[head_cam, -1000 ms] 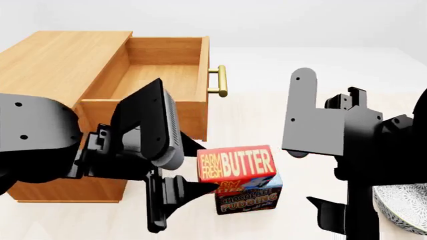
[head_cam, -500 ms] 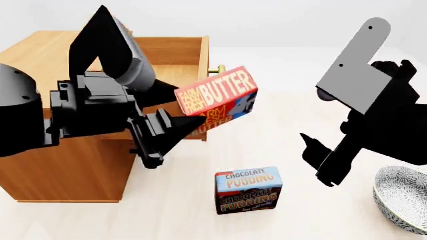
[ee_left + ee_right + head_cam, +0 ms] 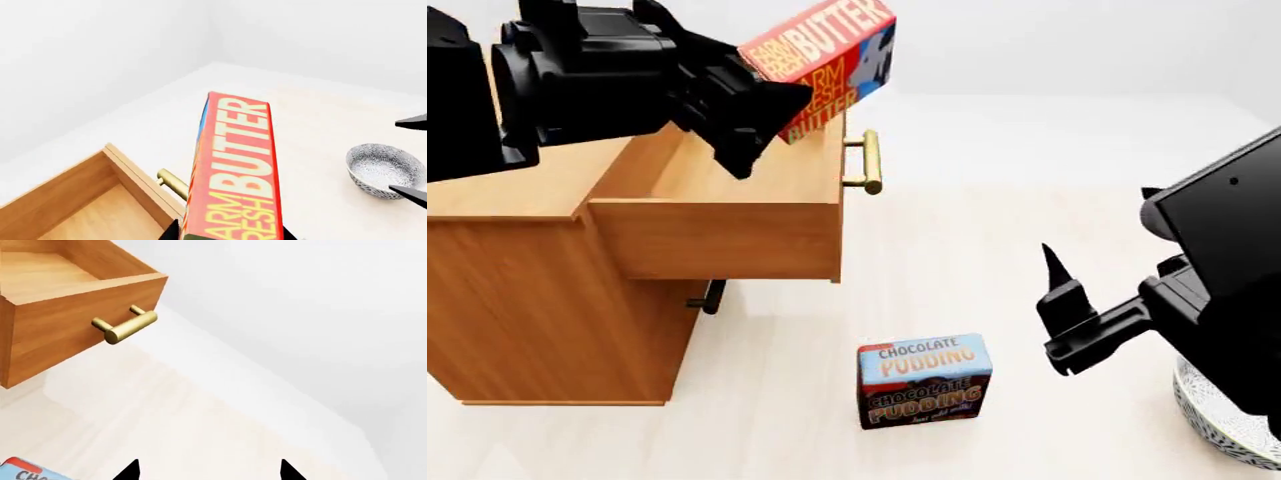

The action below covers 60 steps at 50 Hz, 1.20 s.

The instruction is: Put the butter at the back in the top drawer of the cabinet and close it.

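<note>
The butter (image 3: 823, 62), judged a light, stiff carton best gripped across its broad faces, was held clenched in the left claw (image 3: 777, 100) above the open top drawer (image 3: 727, 225).

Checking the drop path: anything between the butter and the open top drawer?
Nothing visible. The left gripper holds the butter tilted in the air above the front edge of the top drawer, which stands pulled out of the cabinet. The part of the drawer's inside that shows is bare wood.
</note>
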{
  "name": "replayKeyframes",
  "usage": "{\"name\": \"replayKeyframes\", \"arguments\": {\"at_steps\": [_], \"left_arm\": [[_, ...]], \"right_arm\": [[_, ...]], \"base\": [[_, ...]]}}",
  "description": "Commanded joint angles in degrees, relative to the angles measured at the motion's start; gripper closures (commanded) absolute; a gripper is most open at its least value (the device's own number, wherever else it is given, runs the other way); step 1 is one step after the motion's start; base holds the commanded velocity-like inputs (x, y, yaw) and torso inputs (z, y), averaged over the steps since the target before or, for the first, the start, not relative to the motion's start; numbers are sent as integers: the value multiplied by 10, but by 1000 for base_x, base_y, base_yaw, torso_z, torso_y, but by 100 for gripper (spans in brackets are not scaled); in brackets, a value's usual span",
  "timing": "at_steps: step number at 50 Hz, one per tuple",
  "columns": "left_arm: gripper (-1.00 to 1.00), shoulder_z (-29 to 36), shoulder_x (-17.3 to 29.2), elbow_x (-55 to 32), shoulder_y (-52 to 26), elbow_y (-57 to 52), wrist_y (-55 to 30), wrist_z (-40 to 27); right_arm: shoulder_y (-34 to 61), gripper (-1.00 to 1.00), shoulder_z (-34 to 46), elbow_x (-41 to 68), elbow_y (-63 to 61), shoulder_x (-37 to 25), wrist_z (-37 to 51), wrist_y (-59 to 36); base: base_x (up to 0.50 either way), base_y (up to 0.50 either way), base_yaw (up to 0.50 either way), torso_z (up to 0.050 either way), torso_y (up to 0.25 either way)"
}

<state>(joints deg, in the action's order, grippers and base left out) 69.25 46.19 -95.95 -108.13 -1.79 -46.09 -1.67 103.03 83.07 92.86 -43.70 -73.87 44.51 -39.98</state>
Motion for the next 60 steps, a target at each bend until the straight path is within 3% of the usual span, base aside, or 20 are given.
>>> {"name": "replayKeyframes", "arguments": {"at_steps": [1, 22, 46, 60], "left_arm": [[100, -1, -65, 39, -45, 133, -10, -7], [100, 32, -196, 132, -43, 391, 45, 58], [100, 85, -320, 214, 22, 627, 122, 158], [100, 93, -353, 230, 41, 699, 138, 182]], "right_arm": [[-47, -100, -5, -35, -67, -66, 42, 99], [-59, -100, -8, -50, -158, -134, 26, 130], [-69, -100, 24, -94, -163, -149, 5, 151], [-52, -100, 41, -105, -163, -153, -2, 151]], "base": [[0, 0, 0, 0, 0], [0, 0, 0, 0, 1], [0, 0, 0, 0, 1], [0, 0, 0, 0, 1]]}}
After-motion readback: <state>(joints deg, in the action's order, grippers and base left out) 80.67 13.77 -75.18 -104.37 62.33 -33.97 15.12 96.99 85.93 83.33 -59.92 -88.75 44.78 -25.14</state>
